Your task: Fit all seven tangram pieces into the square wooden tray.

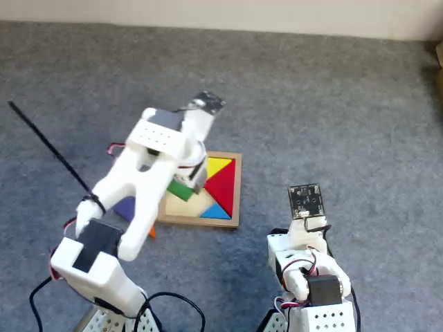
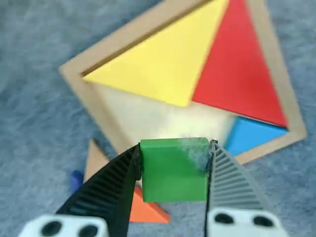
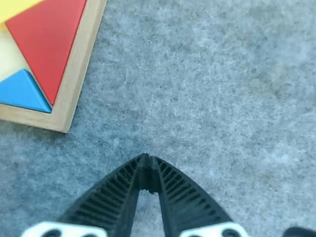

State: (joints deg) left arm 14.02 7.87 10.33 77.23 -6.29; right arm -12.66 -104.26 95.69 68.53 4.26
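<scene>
The left gripper [image 2: 175, 148] is closed partway on the green square piece [image 2: 173, 173], one ribbed finger against each of two opposite sides. The piece fills the gap between the jaws. From the high view, the left arm [image 1: 138, 187] stretches up from 7 o'clock over the square wooden tray [image 1: 236, 187] and holds the green square piece [image 1: 181, 188] over the 9 o'clock half of the tray. I cannot tell whether the piece touches the bare tray floor.

Three pieces lie inside the tray. The yellow triangle [image 1: 218, 166] is at 1 o'clock, and the red triangle [image 1: 223, 183] is at 3 o'clock, edge to edge with the yellow. The blue triangle [image 1: 216, 211] sits in the 5 o'clock corner, against the red.

Outside the tray, on the grey carpet [image 1: 332, 104], an orange piece [image 1: 151, 234] lies at 8 o'clock of the tray, just off its rim. A purple piece [image 1: 127, 206] lies at 9 o'clock, partly hidden under the arm.

The right gripper [image 3: 148, 170] has its jaws fully together, tips touching and nothing between them. It hangs over bare carpet, apart from the tray corner that holds the blue triangle. The right arm [image 1: 308, 273] is folded back at 4 o'clock of the tray
</scene>
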